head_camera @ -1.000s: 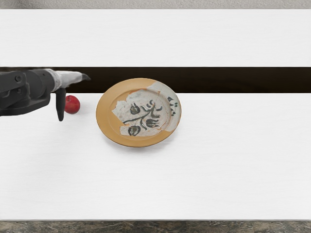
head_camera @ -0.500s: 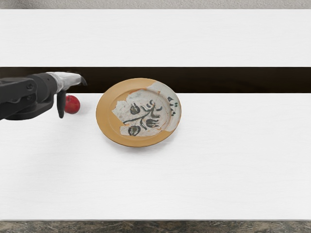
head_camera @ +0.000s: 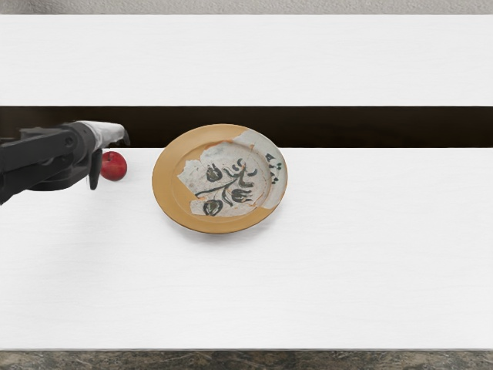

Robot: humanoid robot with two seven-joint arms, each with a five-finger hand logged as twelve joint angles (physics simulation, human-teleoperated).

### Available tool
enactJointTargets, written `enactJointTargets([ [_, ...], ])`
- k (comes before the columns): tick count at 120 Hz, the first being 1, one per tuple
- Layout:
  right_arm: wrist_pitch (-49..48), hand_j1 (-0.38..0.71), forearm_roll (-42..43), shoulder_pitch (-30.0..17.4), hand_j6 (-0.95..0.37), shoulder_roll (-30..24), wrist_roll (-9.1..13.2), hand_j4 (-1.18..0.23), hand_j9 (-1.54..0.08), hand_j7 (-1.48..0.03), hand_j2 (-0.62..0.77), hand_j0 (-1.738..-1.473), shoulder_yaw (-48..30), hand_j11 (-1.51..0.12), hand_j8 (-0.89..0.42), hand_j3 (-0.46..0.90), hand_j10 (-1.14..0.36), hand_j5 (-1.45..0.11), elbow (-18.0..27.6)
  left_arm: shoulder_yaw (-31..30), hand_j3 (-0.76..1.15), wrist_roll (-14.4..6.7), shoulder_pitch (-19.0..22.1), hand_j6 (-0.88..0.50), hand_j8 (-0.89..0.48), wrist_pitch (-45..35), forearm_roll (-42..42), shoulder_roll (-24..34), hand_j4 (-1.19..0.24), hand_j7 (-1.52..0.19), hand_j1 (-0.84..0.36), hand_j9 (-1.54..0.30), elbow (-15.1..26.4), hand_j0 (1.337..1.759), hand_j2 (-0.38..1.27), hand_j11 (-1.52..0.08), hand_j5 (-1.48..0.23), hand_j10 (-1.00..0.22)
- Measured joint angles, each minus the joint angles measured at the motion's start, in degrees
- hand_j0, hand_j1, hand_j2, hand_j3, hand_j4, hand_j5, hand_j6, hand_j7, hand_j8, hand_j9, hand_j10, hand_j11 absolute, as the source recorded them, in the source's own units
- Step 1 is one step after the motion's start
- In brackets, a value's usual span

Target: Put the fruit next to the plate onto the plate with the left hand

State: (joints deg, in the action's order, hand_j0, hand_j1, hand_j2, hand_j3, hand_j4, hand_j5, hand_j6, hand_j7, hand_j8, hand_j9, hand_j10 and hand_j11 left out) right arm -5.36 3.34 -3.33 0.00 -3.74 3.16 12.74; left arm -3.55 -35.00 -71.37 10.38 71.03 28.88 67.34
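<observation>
White wooden table (head_camera: 347, 262) spans the scene, crossed by a dark gap in its far part. A round orange ceramic plate (head_camera: 168, 186), with a pale centre and a dark plant drawing, lies left of the middle. The dark-armed, pale-fingered left hand (head_camera: 100, 140) reaches in from the left, fingers apart and gripping nothing, thumb hanging just left of the small round red fruit (head_camera: 114, 166). The fruit rests on the table near the plate's left rim, not on the plate.

red fruit (head_camera: 114, 166), orange plate (head_camera: 166, 193) with dark floral motif, white table (head_camera: 308, 270)
</observation>
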Motion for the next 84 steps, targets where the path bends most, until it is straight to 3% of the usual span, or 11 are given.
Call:
enactJointTargets([
  [84, 0.0, -0.33, 0.0, 0.0, -0.01, 0.0, 0.0, -0.01, -0.02, -0.02, 0.00, -1.658, 0.0, -0.02, -0.01, 0.00, -0.01, -0.02, 0.0, -1.6, 0.00, 0.0, 1.8, -0.35, -0.35, -3.3, 0.2, -1.4, -0.35, -0.45, -0.07, -0.45, -0.5, 1.658, 0.07, -0.45, -0.45, -0.35],
])
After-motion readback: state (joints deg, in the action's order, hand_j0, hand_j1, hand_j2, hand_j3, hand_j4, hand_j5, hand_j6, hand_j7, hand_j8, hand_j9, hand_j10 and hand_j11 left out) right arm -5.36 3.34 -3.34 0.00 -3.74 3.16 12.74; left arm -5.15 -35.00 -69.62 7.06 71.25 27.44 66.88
